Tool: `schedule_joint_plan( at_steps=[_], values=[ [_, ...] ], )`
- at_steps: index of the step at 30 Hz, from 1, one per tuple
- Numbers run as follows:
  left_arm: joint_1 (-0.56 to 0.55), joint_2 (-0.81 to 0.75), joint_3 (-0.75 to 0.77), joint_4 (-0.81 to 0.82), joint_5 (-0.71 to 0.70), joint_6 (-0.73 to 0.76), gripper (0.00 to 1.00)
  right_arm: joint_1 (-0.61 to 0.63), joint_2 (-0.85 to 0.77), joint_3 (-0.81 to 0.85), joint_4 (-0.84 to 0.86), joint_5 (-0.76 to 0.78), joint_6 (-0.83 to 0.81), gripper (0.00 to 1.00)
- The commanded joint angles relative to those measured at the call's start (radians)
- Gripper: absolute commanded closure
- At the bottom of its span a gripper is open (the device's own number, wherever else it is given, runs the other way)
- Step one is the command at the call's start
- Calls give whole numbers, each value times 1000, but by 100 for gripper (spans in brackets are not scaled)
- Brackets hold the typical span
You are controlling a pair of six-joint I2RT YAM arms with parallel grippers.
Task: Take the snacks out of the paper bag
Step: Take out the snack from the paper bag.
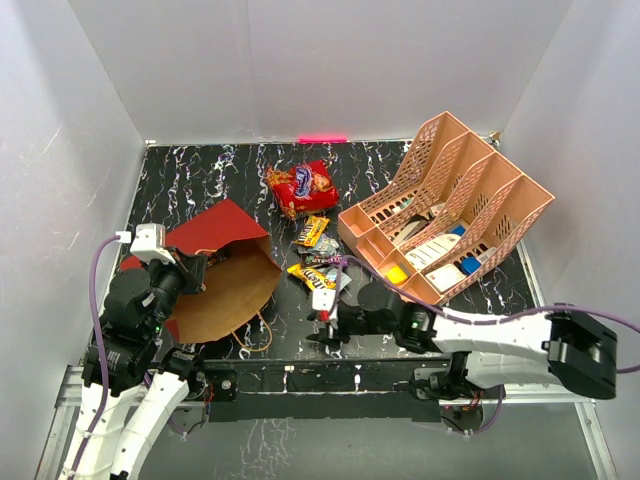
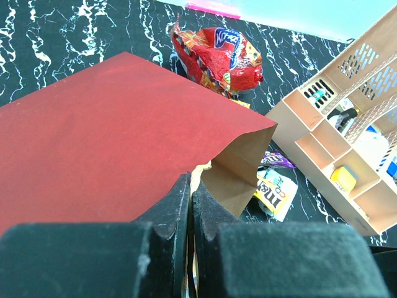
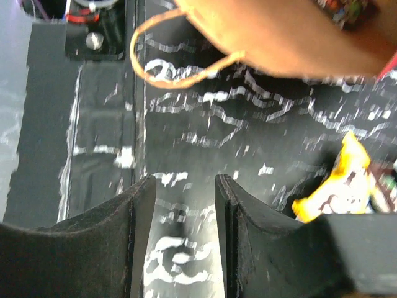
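Observation:
The paper bag (image 1: 215,265), red outside and brown inside, lies at the table's left with its mouth facing right. My left gripper (image 1: 195,270) is shut on the bag's rim; in the left wrist view (image 2: 190,183) a strip of tan paper shows between the fingers. The red-orange chip bag (image 1: 300,187) lies on the table behind the mouth and also shows in the left wrist view (image 2: 217,56). Small yellow, brown and purple candy packets (image 1: 315,272) lie right of the mouth. My right gripper (image 1: 325,335) is open and empty, low over the table, in front of the packets (image 3: 185,183).
The peach lattice organizer (image 1: 450,200) stands at the back right, holding cards and a yellow block. The bag's looped handle (image 3: 180,62) lies ahead of my right gripper, and a yellow packet (image 3: 335,186) is beside its right finger. The table's front edge is close beside it.

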State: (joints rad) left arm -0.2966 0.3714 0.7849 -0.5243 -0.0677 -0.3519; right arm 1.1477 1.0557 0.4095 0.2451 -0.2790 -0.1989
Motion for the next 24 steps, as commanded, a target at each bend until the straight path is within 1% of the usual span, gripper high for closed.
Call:
schedule_joint_plan(
  at_steps=[1, 5, 12, 19, 24],
  values=[
    [-1, -4, 11, 9, -14, -1, 100, 29, 144, 217, 98, 19, -121, 54],
    [-1, -12, 12, 5, -20, -1, 100, 66, 313, 379, 84, 49, -267, 53],
    [-2, -23, 12, 3, -31, -3, 100, 85, 613, 655, 81, 82, -512, 53],
    [-1, -38, 10, 6, -28, -2, 100, 84, 908, 875, 149, 137, -650, 52],
    [-1, -51, 11, 10, -20, -1, 100, 80, 1073, 1024, 166, 219, -771, 46]
  ],
)
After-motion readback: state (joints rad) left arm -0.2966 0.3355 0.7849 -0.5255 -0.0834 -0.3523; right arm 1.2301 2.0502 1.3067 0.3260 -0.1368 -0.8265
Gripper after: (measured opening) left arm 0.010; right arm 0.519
